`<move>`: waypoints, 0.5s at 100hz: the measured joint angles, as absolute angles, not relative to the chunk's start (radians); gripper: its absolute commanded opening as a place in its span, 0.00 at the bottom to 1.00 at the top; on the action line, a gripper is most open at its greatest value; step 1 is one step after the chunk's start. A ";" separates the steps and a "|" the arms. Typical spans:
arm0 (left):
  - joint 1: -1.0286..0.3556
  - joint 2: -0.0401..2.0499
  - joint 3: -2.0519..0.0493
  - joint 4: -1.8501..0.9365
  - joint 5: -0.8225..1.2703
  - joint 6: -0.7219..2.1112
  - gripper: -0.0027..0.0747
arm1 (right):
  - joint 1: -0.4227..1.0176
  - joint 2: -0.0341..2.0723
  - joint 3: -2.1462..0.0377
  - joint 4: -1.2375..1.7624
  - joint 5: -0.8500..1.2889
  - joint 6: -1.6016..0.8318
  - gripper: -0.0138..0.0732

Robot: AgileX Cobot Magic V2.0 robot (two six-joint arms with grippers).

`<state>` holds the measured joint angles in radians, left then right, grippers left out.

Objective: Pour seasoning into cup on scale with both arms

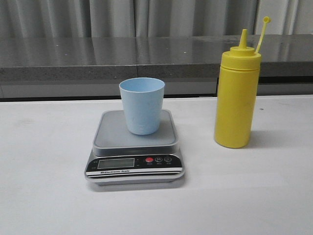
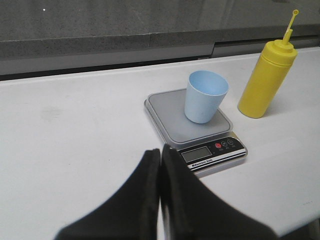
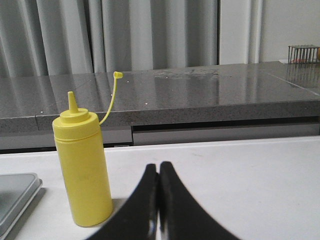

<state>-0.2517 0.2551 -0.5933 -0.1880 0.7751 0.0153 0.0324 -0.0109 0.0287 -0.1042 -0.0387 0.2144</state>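
Note:
The pale blue cup (image 1: 142, 105) stands upright on the grey scale (image 1: 135, 147) in the middle of the white table. To its right stands the tall yellow seasoning bottle (image 1: 236, 98), uncapped, its cap strap sticking up. Neither arm shows in the front view. My left gripper (image 2: 160, 151) is shut and empty, hovering short of the scale (image 2: 196, 125), with the cup (image 2: 204, 96) and the bottle (image 2: 265, 79) beyond it. My right gripper (image 3: 159, 167) is shut and empty too, close beside the bottle (image 3: 83, 170) but apart from it.
A dark grey stone counter (image 1: 146, 56) runs along the back behind the table, with grey curtains above it. The white table (image 1: 44, 171) stretches to both sides of the scale. A small wire rack (image 3: 303, 53) sits far off on the counter.

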 measured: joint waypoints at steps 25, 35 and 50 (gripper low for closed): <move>-0.252 0.255 -0.593 -0.188 0.775 0.015 0.01 | 0.032 -0.011 0.029 -0.104 -0.039 0.214 0.08; -0.252 0.255 -0.581 -0.188 0.769 0.015 0.01 | 0.032 -0.011 0.029 -0.104 -0.039 0.214 0.08; -0.219 0.253 -0.531 -0.166 0.725 0.015 0.01 | 0.032 -0.011 0.029 -0.104 -0.039 0.214 0.08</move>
<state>-0.2185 0.2530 -0.5314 -0.1664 0.7248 0.0153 0.0324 -0.0109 0.0287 -0.1042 -0.0387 0.2144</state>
